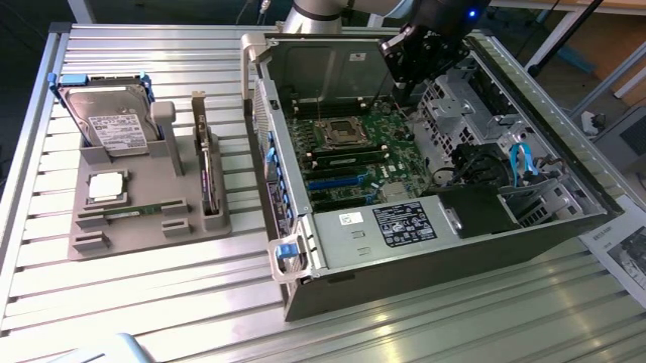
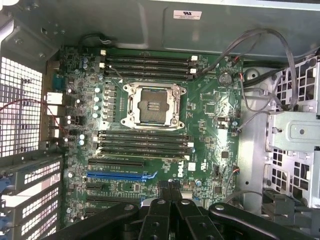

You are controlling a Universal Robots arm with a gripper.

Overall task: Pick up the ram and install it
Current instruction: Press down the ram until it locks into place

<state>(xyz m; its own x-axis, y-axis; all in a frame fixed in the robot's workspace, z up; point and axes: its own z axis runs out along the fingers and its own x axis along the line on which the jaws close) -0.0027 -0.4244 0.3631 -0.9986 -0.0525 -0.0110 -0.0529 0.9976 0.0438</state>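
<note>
The pincer [image 2: 169, 192], pressed together and holding nothing, hangs over the open computer case [image 1: 333, 227], far from the ram [image 1: 129, 212] lying unpicked in the gray holder [image 1: 141, 227].

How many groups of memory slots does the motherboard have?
2: one group between the processor socket and the case wall; the other on the socket's opposite side, toward the blue slot. None hidden.

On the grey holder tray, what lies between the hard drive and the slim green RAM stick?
In the exterior view, the square silver processor chip lies between the hard drive and the ram, all seated in the grey holder tray.
</note>
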